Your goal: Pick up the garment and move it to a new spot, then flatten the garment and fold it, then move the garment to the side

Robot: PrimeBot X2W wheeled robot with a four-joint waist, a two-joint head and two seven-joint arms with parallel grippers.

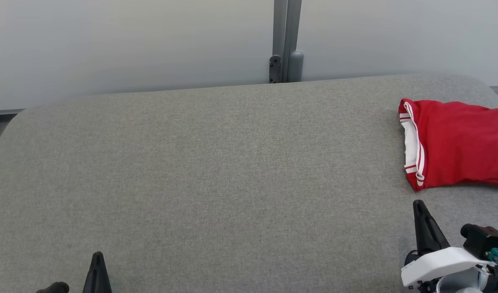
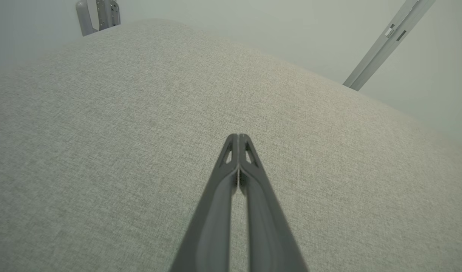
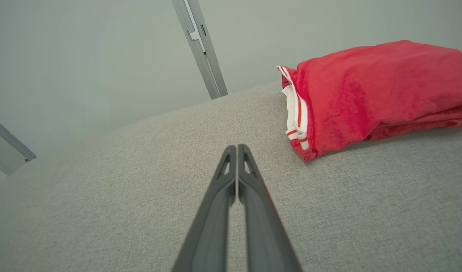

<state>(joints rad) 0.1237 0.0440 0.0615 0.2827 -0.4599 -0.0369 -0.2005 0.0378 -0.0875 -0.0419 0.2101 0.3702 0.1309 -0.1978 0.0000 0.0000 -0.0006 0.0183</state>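
One folded garment [image 1: 460, 146], one grey table [image 1: 232, 171]

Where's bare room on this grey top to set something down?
Almost the whole grey top is bare: from its rounded left edge across the middle, back to the wall post. A narrow strip also lies between the folded red garment and the right hand. Crowded at the right edge, where the garment lies; the left hand sits at the near left.
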